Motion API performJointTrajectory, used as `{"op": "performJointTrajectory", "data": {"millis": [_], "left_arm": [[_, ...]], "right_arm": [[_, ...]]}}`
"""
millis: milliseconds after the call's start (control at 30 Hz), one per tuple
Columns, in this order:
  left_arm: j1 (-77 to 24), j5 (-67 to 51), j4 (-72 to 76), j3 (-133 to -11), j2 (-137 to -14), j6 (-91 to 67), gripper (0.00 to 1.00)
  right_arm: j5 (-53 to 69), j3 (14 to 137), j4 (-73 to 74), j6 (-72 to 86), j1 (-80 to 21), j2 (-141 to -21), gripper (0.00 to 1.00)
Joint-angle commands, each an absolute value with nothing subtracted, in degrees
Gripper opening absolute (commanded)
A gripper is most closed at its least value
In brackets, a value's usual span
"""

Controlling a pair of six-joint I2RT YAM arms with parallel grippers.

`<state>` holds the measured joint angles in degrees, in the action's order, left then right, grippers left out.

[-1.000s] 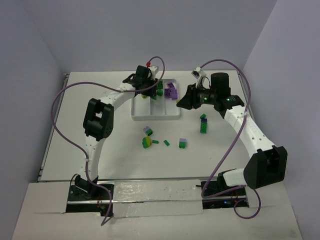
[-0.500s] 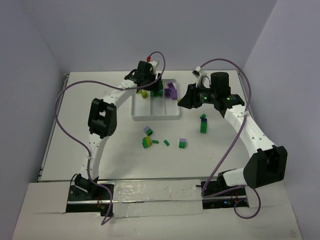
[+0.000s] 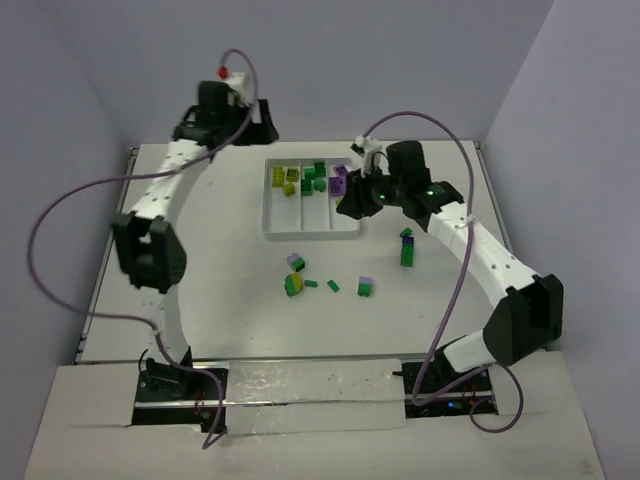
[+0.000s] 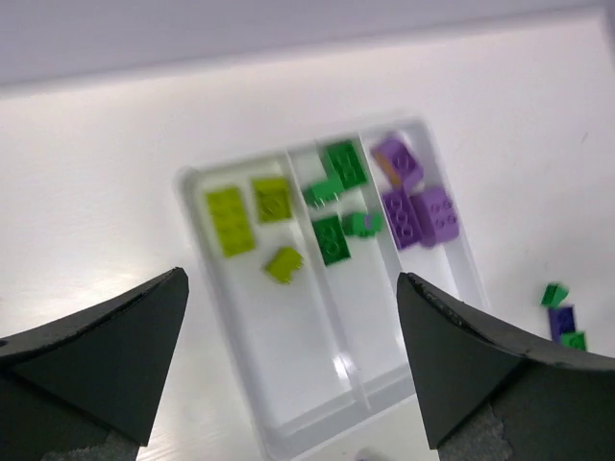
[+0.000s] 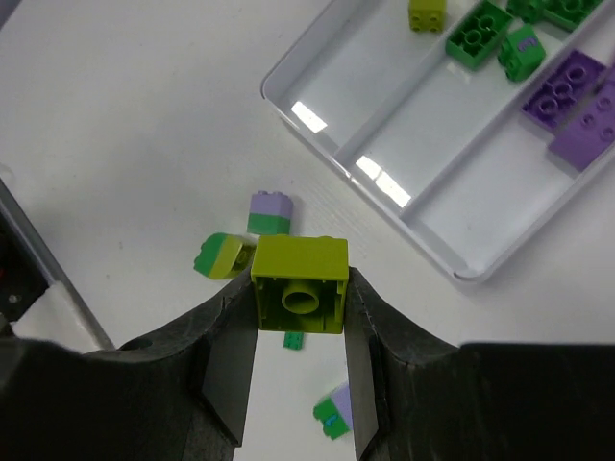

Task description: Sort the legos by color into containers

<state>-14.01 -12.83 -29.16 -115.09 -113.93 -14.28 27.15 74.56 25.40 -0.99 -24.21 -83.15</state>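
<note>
The white tray (image 3: 310, 236) holds the sorted legos: yellow-green bricks (image 4: 231, 219) in the left container, green ones (image 4: 331, 238) in the middle, purple ones (image 4: 420, 216) in the right. My left gripper (image 3: 225, 110) is raised high behind the tray's back-left corner. In the left wrist view it (image 4: 293, 384) is open and empty, looking down on the tray. My right gripper (image 5: 300, 288) is shut on a yellow-green brick (image 5: 300, 285). It hovers by the tray's front-right corner (image 3: 350, 203).
Loose legos lie in front of the tray: a lilac-and-green one (image 3: 296, 262), a green-and-yellow one (image 3: 293, 285), two tiny green pieces (image 3: 333, 286), a lilac-and-green one (image 3: 365, 287). A green stack (image 3: 407, 248) stands under the right arm. Walls close the table on three sides.
My left gripper opened over the tray, left a green brick in the middle container, then lifted and swung back-left. The right gripper shifted slightly left, still holding its brick.
</note>
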Motion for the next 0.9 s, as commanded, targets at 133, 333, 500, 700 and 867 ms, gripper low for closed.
{"op": "performJointTrajectory", "data": {"millis": [133, 333, 500, 700, 867], "left_arm": [[-0.21, -20.79, -25.99, -95.14, -90.08, -19.40, 0.99], [9.42, -29.00, -21.47, -80.70, -82.41, -20.91, 0.99], [10.70, -30.51, -24.01, -80.38, -82.68, -18.98, 0.99], [11.25, -32.16, -23.18, -79.84, -83.34, -19.62, 0.99], [11.25, -33.31, -22.68, -79.45, -84.10, -20.30, 0.99]], "right_arm": [[12.40, 89.05, 22.64, -4.80, -34.10, -100.37, 0.00], [2.79, 116.15, 34.33, -4.95, -39.04, -124.20, 0.00], [-1.00, 127.77, 36.07, -4.76, -40.57, -134.80, 0.00], [-3.77, 132.27, 33.74, -5.10, -40.73, -140.76, 0.00], [-5.44, 131.73, 30.26, -5.27, -40.69, -142.18, 0.09]]}}
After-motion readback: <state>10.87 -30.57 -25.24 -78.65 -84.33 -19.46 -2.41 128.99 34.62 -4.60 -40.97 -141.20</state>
